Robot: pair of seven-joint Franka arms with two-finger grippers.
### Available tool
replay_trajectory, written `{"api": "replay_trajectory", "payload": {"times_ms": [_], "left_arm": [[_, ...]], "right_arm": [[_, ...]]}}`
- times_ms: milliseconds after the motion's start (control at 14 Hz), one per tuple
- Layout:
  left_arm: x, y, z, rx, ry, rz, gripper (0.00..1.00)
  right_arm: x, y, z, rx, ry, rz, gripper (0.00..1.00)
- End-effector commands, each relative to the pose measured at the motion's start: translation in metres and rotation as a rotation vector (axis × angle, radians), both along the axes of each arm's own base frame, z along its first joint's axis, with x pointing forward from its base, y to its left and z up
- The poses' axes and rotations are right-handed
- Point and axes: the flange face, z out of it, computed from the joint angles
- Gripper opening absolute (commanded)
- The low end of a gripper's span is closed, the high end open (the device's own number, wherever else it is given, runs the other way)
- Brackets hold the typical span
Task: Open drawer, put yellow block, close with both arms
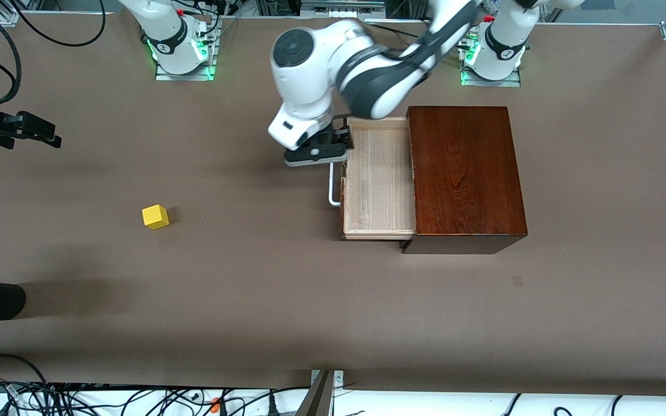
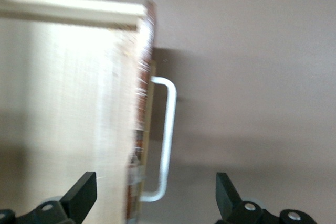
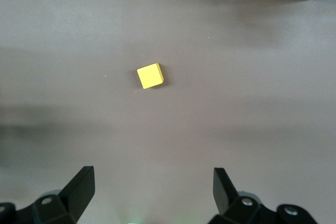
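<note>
1. Front view, starting at the right arm's end of the table: the right gripper [image 3: 152,195] can be made out there, and its own wrist view shows the fingers spread wide, holding nothing, high above the yellow block [image 3: 150,75].
2. The yellow block [image 1: 155,216] sits alone on the brown table [image 1: 252,300], well apart from the drawer [image 1: 376,179] and toward the right arm's end.
3. Moving along, the left gripper [image 1: 317,151] hovers at the drawer's white handle [image 1: 333,188]; its wrist view shows the fingers [image 2: 81,195] apart, straddling the drawer front and handle [image 2: 165,140] without clamping them.
4. The drawer stands pulled well out of the reddish-brown box [image 1: 465,173], its pale tray bare.
5. Progress, as a judgement: the opening looks done. Picking up the block, dropping it into the tray and pushing the drawer shut with both arms all remain.
</note>
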Motion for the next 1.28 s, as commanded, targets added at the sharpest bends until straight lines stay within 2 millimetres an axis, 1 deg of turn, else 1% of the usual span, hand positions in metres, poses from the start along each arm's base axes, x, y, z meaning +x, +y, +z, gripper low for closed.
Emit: {"api": "replay_trajectory", "payload": {"times_ms": [0, 71, 142, 214, 285, 356, 427, 498, 570, 712, 854, 997, 1139, 1211], "left_arm": [[0.006, 0.079, 0.052, -0.011, 0.011, 0.008, 1.0], [0.012, 0.1, 0.064, -0.019, 0.006, 0.019, 1.0], [0.018, 0.117, 0.073, -0.025, 0.001, 0.024, 1.0], [0.026, 0.138, 0.081, -0.032, -0.002, 0.037, 1.0], [0.032, 0.158, 0.089, -0.039, -0.005, 0.048, 1.0], [0.043, 0.185, 0.096, -0.045, -0.008, 0.067, 1.0], [0.048, 0.21, 0.105, -0.061, -0.006, 0.07, 1.0], [0.058, 0.239, 0.106, -0.066, 0.006, 0.059, 1.0], [0.058, 0.261, 0.112, -0.064, 0.009, 0.009, 1.0], [0.068, 0.314, 0.123, -0.079, 0.035, -0.014, 1.0], [0.068, 0.351, 0.138, -0.084, 0.043, -0.058, 1.0], [0.064, 0.393, 0.149, -0.074, 0.055, -0.107, 1.0], [0.057, 0.435, 0.157, -0.073, 0.044, -0.133, 1.0], [0.053, 0.448, 0.157, -0.073, 0.046, -0.159, 1.0]], "right_arm": [[0.014, 0.021, -0.039, 0.02, 0.073, 0.04, 1.0], [0.025, 0.03, -0.069, 0.019, 0.122, 0.057, 1.0], [0.034, 0.044, -0.092, 0.016, 0.143, 0.079, 1.0], [0.046, 0.052, -0.113, 0.013, 0.136, 0.093, 1.0], [0.055, 0.066, -0.134, 0.007, 0.121, 0.115, 1.0], [0.064, 0.075, -0.156, 0.001, 0.114, 0.134, 1.0], [0.069, 0.084, -0.176, 0.001, 0.117, 0.162, 1.0], [0.072, 0.09, -0.197, 0.001, 0.111, 0.199, 1.0], [0.071, 0.089, -0.215, 0.006, 0.088, 0.237, 1.0], [0.062, 0.083, -0.252, 0.005, 0.04, 0.302, 1.0], [0.056, 0.076, -0.289, 0.003, 0.001, 0.359, 1.0], [0.052, 0.062, -0.323, -0.007, -0.025, 0.371, 1.0], [0.044, 0.061, -0.343, -0.009, -0.032, 0.392, 1.0], [0.041, 0.059, -0.351, -0.01, -0.035, 0.411, 1.0]]}}
